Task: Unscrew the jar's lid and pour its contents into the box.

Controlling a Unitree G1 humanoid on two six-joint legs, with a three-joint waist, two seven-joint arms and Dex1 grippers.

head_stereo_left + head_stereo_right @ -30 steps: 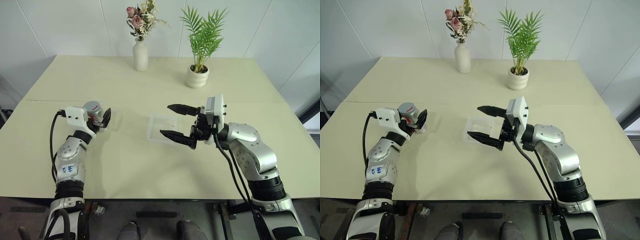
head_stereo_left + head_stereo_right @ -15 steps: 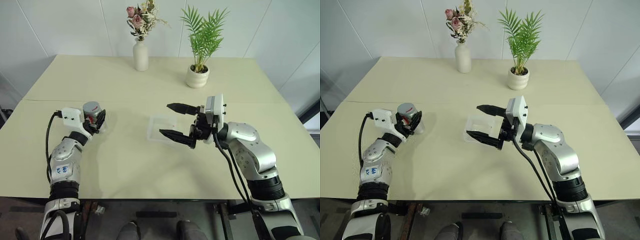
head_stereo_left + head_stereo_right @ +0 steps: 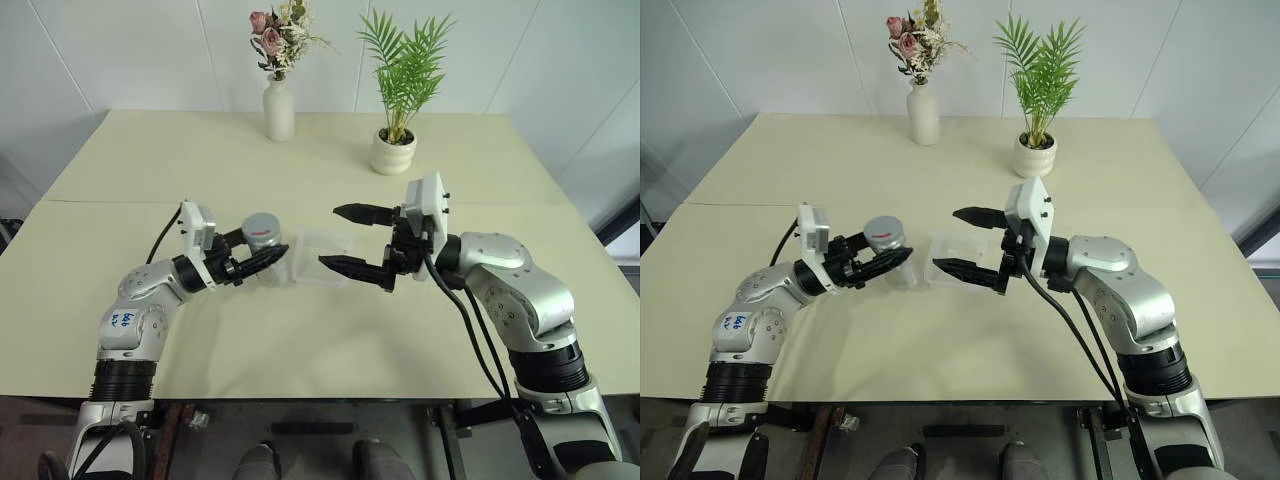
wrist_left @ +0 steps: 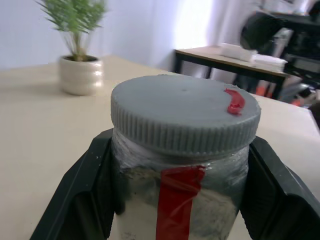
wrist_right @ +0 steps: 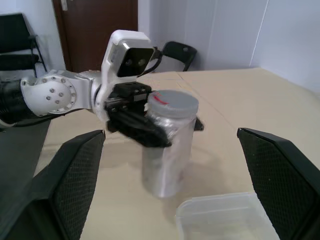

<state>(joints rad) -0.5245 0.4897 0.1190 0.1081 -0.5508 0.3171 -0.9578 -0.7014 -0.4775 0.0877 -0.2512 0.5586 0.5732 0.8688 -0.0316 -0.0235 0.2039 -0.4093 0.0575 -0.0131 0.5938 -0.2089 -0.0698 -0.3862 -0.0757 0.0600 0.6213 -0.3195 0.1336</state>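
Your left claw (image 3: 262,258) is clenched on the jar (image 3: 268,256), gripping the clear body below the lid (image 3: 264,227); the jar stands upright, its long axis vertical, held just beside the near-left corner of the box (image 3: 325,257). The lid is on, grey with a red mark, facing up. To its right, your right claw (image 3: 355,238) hangs released, fingers spread wide, side by side, pointing leftward at the jar from over the box. That puts the lid just left of the right claw and roughly level with its gap, so the right arm is the one placed to reach it.
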